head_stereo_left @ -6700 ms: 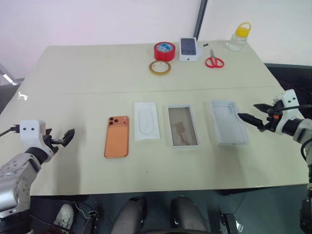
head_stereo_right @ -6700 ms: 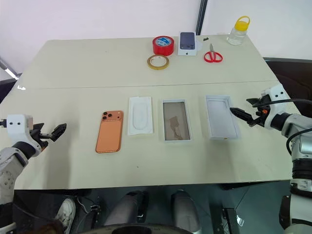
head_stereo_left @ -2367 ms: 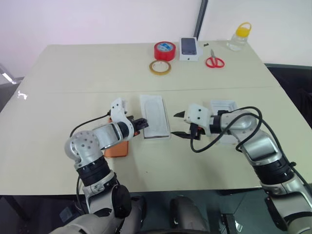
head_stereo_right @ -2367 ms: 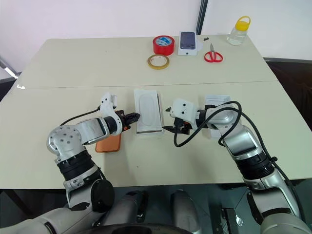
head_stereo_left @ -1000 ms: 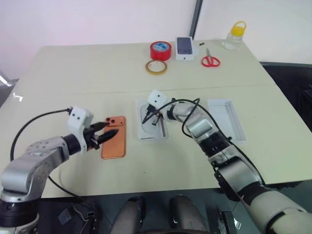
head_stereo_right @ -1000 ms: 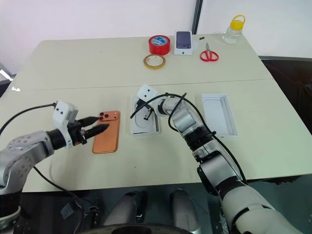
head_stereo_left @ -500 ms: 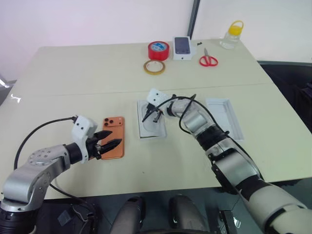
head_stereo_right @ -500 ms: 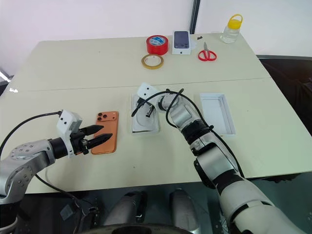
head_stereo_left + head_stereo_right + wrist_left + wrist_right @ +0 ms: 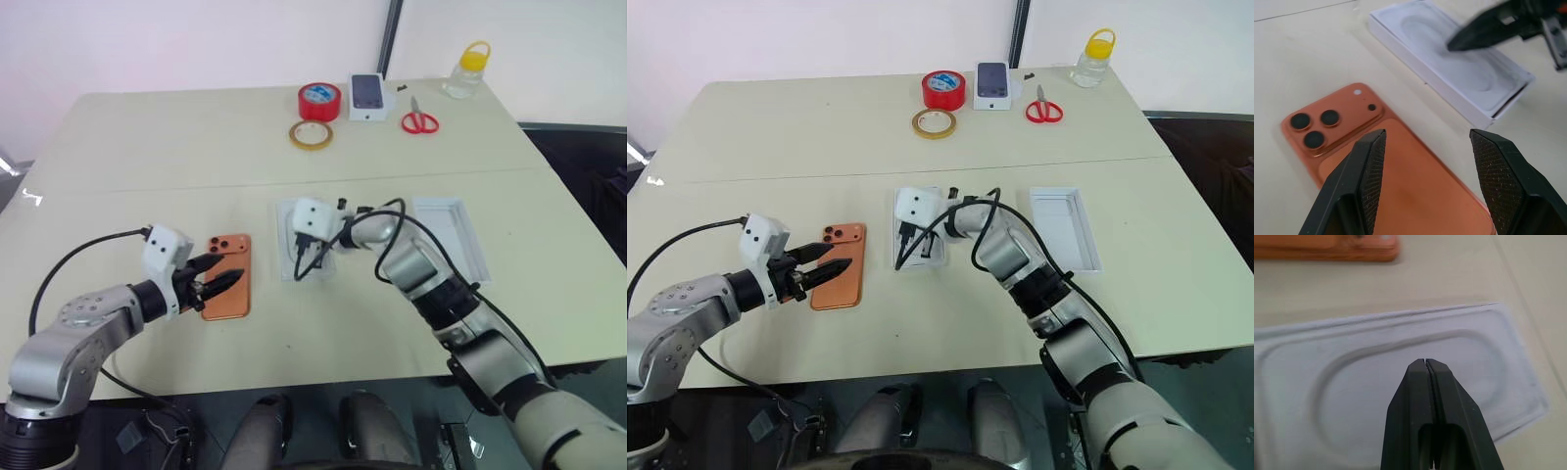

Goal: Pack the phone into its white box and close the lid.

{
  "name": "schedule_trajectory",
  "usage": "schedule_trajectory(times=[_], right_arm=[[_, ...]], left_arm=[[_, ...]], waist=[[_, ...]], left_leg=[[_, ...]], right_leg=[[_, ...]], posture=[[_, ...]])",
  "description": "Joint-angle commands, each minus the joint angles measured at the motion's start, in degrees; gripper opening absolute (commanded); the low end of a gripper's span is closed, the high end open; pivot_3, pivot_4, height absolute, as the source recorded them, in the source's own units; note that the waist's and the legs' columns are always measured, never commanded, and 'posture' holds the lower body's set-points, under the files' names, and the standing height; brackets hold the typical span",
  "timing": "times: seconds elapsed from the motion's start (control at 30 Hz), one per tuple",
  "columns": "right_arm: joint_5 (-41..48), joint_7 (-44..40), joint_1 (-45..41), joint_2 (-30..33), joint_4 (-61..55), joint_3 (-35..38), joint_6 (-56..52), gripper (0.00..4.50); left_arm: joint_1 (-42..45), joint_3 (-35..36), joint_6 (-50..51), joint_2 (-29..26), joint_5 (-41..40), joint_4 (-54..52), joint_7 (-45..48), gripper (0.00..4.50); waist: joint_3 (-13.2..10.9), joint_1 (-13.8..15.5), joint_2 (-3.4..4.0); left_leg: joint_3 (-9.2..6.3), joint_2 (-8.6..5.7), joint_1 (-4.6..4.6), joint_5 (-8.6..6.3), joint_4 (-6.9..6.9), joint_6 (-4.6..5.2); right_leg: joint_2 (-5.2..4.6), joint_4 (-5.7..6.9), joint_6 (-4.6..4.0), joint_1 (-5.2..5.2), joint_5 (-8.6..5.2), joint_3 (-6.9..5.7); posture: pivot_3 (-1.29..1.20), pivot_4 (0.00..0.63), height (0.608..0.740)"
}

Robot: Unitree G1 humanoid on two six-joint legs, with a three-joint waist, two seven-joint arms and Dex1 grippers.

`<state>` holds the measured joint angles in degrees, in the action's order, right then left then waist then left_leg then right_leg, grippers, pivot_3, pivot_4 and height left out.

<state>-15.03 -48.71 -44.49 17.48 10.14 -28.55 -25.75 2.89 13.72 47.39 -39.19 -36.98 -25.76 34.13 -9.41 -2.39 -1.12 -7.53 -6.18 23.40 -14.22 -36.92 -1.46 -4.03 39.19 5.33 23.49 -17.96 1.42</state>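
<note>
Phone (image 9: 228,288) lies flat, camera side up, on table (image 9: 147,157), at 9 o'clock of the insert (image 9: 306,253). Lid (image 9: 451,240) at 3 o'clock. Left gripper (image 9: 223,283) hovers over phone, jaws apart, holding nothing. Right gripper (image 9: 302,266) over insert, jaws pressed together, empty.

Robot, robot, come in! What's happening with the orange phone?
Left fingers open over phone, not gripping. Right fingers shut above insert. Insert sits in white box, blocking it. Lid off.
</note>
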Motion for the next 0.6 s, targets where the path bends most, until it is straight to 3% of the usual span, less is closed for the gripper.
schedule_trajectory(times=[0.03, 0.43, 0.6], right_arm=[[-0.14, -2.40, 0.69, 1.11, -4.56, -1.09, -0.73, 0.02], [2.89, -13.43, 3.93, 7.16, -13.90, -3.23, -0.89, 0.02], [2.61, -10.00, 2.52, 5.34, -12.30, -1.07, 0.15, 0.02]], left_arm=[[0.78, 1.76, 0.05, 0.08, -0.92, -0.73, -0.66, 2.85], [0.22, 1.84, -0.34, -0.27, -0.63, -0.12, -0.22, 2.85], [1.20, 1.79, 0.76, 0.01, -0.97, -0.70, -1.40, 2.85]], waist=[[0.00, -0.09, 0.00], [0.00, 0.03, 0.00], [0.00, -0.01, 0.00]], left_leg=[[0.00, 0.00, 0.00, 0.00, 0.00, 0.00], [-0.01, 0.00, 0.00, -0.01, 0.00, 0.02], [-0.01, 0.01, 0.00, -0.01, 0.00, 0.02]], right_leg=[[0.00, 0.00, 0.00, 0.00, 0.00, 0.00], [-0.01, -0.02, 0.00, -0.02, 0.00, 0.00], [-0.01, -0.02, 0.00, -0.02, 0.00, 0.00]], posture=[[0.00, 0.150, 0.740], [0.00, 0.150, 0.740], [0.00, 0.150, 0.740]])
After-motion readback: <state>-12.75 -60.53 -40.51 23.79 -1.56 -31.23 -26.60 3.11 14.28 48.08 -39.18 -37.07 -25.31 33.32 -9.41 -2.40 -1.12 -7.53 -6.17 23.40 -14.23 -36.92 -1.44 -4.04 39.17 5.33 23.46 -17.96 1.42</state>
